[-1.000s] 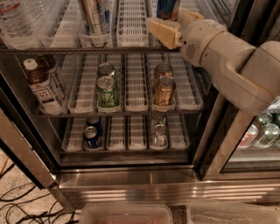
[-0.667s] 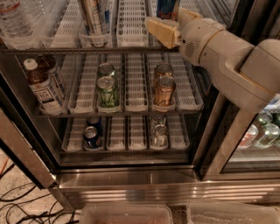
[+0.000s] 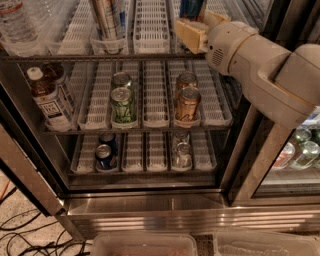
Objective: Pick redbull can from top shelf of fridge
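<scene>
The redbull can (image 3: 192,7), dark blue, stands on the top shelf (image 3: 150,30) of the fridge (image 3: 150,200), right of centre, cut off by the top edge of the view. My gripper (image 3: 200,26) reaches in from the right on its cream arm and sits right at the can's lower part, hiding its base. Whether it holds the can does not show. A tall, mostly silver can (image 3: 107,17) stands two lanes to the left on the same shelf.
The middle rack holds green cans (image 3: 123,102), copper cans (image 3: 187,102) and a tea bottle (image 3: 47,100). The bottom rack holds a blue can (image 3: 105,155) and a silver can (image 3: 182,152). A clear bottle (image 3: 17,22) is top left. Door frames stand on both sides.
The gripper has shifted slightly to the right at the redbull can. The other cans and bottles have not moved.
</scene>
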`<state>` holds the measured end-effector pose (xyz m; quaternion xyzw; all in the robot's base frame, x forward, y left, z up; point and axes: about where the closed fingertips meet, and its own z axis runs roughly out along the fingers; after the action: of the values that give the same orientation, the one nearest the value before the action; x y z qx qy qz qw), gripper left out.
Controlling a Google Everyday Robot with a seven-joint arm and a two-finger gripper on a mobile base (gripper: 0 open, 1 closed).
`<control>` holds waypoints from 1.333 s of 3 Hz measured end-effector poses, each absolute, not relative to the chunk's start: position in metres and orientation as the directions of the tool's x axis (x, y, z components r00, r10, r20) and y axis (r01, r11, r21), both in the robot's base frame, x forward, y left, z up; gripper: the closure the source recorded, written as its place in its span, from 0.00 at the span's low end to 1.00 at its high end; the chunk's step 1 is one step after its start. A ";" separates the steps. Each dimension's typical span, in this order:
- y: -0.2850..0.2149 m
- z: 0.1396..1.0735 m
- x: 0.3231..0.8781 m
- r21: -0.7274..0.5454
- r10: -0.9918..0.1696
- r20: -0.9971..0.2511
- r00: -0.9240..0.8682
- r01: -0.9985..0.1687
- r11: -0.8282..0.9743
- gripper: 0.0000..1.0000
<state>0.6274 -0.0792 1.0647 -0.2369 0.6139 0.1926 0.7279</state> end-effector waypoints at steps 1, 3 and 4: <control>-0.079 1.065 0.627 -0.108 -0.010 -0.985 0.172 -0.571 0.813 1.00; -0.077 1.072 0.611 -0.098 -0.015 -0.989 0.148 -0.571 0.815 1.00; -0.075 1.069 0.596 -0.089 -0.031 -0.993 0.111 -0.569 0.818 1.00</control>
<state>0.5964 -0.0755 1.0686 -0.2347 0.6389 0.1901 0.7076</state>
